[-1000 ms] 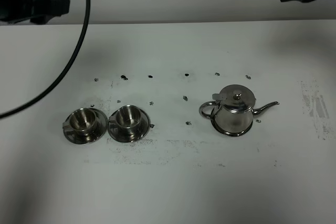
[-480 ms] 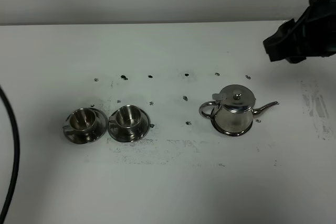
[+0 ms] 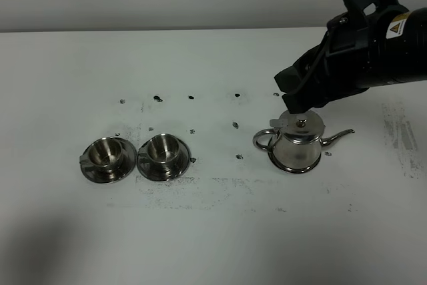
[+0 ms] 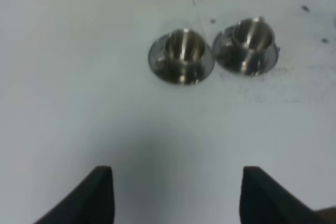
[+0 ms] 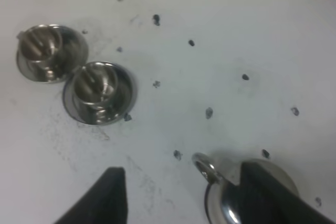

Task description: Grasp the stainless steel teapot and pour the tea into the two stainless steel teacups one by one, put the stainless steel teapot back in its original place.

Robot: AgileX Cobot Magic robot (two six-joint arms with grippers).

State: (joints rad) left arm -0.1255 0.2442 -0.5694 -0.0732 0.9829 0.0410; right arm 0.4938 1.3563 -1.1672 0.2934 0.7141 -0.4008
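The stainless steel teapot [image 3: 298, 143] stands right of centre, spout pointing right and loop handle [image 5: 206, 167] to the left. A steel rim [image 3: 285, 166] shows around its base; the dish is otherwise hidden. My right gripper [image 3: 294, 94] hovers just above and behind the lid, open and empty [image 5: 184, 198], with the pot below [image 5: 237, 203], mostly under its right-hand finger. The two steel teacups [image 3: 107, 154] [image 3: 162, 152] sit on saucers at the left, side by side. No tea shows. My left gripper [image 4: 178, 198] is open and empty, high over the table with the cups [image 4: 181, 56] ahead of it.
The white table [image 3: 220, 231] has small dark spots [image 3: 236, 125] and scuffs between the cups and the pot. Its far edge [image 3: 167, 29] meets a grey wall. The right arm's black body [image 3: 373, 45] fills the upper right.
The right arm has swung in from the upper right, down and left, to just over the teapot. The left arm and its cable have left the high view. Teapot and cups have not moved.
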